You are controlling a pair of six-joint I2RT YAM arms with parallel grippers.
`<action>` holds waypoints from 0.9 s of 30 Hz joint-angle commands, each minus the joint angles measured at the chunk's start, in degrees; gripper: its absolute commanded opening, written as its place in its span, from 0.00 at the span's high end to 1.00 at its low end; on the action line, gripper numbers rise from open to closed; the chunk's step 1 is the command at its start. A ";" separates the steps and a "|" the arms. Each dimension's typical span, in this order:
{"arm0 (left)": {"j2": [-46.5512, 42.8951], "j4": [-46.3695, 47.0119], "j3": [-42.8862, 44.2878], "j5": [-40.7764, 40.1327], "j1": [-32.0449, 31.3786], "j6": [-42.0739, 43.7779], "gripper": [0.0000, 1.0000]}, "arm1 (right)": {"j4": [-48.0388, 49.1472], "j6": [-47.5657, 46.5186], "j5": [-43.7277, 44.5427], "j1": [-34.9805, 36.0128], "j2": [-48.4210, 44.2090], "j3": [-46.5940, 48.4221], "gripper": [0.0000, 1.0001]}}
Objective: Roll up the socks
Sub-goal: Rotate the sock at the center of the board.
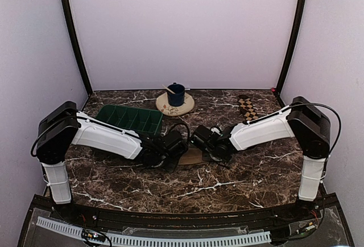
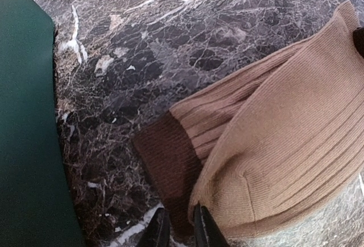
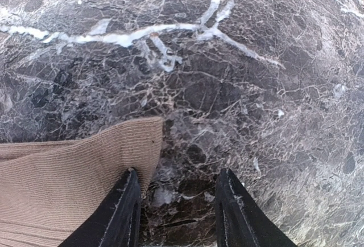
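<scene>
Tan sock (image 2: 284, 144) lies near green tray (image 2: 25, 144), checkered sock (image 1: 247, 107) well apart

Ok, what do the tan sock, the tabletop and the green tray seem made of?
The tan sock: soft matte knit, going by its parallel ribs and darker cuff. The tabletop: dark polished marble with white veins, or possibly a printed laminate. The green tray: probably moulded plastic, judging by its smooth, even colour and thin dividers.
</scene>
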 commanded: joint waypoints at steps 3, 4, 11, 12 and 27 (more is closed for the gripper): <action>-2.35 1.50 -1.16 1.67 1.23 -0.16 0.83 | -2.62 -0.53 -1.48 0.91 2.18 0.12 0.59; -2.28 1.51 -0.97 1.59 1.37 -0.08 0.83 | -2.59 -0.53 -1.46 0.95 2.22 0.12 0.58; -0.65 0.87 0.51 1.11 2.54 0.92 0.82 | -3.43 -0.46 -1.37 1.29 2.51 0.12 0.58; -0.29 0.85 0.82 0.86 2.63 1.20 0.82 | -3.65 -0.34 -1.29 1.42 2.45 0.12 0.59; 2.39 2.79 3.03 0.39 4.88 5.12 0.82 | -5.37 2.75 -1.93 4.82 0.68 -4.02 0.59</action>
